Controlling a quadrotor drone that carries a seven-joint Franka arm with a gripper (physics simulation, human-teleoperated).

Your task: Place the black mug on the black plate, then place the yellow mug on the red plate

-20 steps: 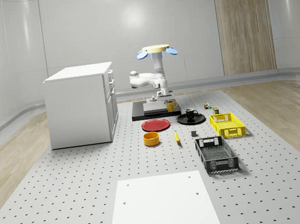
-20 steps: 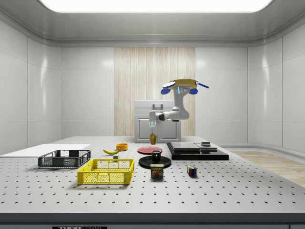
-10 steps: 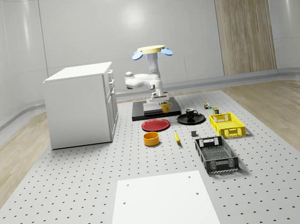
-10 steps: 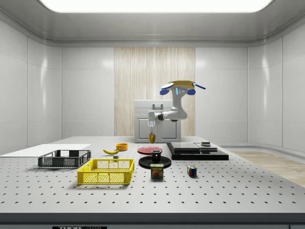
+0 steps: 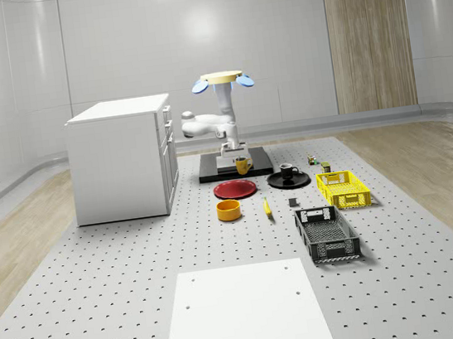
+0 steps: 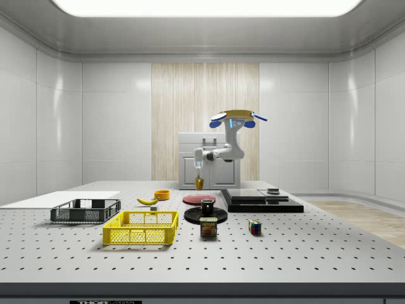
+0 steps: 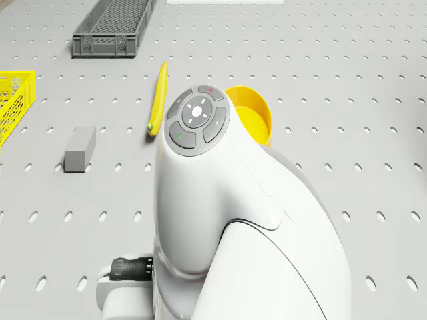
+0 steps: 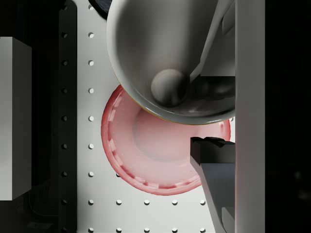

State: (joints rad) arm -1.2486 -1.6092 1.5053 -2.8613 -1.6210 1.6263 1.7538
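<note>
My fingers [image 8: 214,150] pinch the yellow mug's [image 5: 243,166] wall, held shut on it so it hangs upright in the air for carrying. Mug sits mid-frame in the whole-scene view, just above the red plate [image 5: 235,189]. Black mug [image 5: 288,170] already rests on the black plate [image 5: 289,180]. Drone [image 5: 221,81] hovers over the dark platform [image 5: 257,162], near the cabinet [image 5: 121,158].

Red plate [image 5: 236,188] lies bare with the held yellow mug above it, hemmed by the black plate [image 5: 288,180] carrying the black mug [image 5: 287,170] on the whole-scene view's right, the black platform [image 5: 210,172] behind, orange bowl [image 5: 229,210] and banana [image 5: 267,208] in front.
</note>
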